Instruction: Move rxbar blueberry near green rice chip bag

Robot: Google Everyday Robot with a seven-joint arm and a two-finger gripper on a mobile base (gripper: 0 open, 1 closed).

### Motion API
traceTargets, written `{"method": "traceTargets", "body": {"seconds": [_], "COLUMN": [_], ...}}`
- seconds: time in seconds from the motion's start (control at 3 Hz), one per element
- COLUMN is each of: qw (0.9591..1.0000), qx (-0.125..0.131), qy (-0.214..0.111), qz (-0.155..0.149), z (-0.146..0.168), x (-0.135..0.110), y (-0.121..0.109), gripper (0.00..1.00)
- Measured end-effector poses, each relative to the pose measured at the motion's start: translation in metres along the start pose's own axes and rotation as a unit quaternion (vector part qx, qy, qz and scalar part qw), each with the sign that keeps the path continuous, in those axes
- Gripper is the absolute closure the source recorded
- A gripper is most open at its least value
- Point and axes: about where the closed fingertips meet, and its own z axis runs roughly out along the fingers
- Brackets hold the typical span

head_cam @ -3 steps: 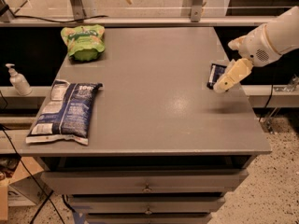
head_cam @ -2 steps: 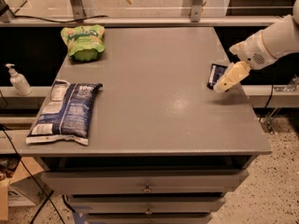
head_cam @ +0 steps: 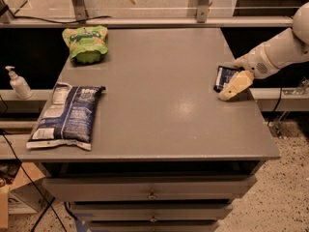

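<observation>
The rxbar blueberry [head_cam: 224, 77], a small dark navy wrapper, lies at the right edge of the grey table [head_cam: 159, 105]. My gripper [head_cam: 235, 85] comes in from the right and sits over the bar's right side, a cream finger [head_cam: 236, 85] resting against it. The green rice chip bag [head_cam: 86, 43] lies at the far left back corner of the table, far from the bar and the gripper.
A large navy-and-white bag [head_cam: 67, 114] lies at the table's left front. A hand sanitiser pump bottle [head_cam: 18, 83] stands on a ledge left of the table. Drawers sit below the tabletop. A railing runs behind the table.
The arm has shifted slightly; the gripper stays by the rxbar at the right edge. The bar and bags have not moved.
</observation>
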Motion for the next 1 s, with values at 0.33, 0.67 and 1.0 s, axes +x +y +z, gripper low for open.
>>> {"method": "traceTargets", "body": {"seconds": [0.33, 0.67, 1.0], "qw": [1.0, 1.0, 1.0], "qx": [-0.001, -0.001, -0.001], "qy": [0.004, 0.004, 0.004], "qz": [-0.004, -0.005, -0.005], "z": [0.001, -0.004, -0.011], "x": [-0.002, -0.006, -0.012], "y": [0.001, 0.0, 0.0], "gripper": [0.41, 0.65, 0.88]}}
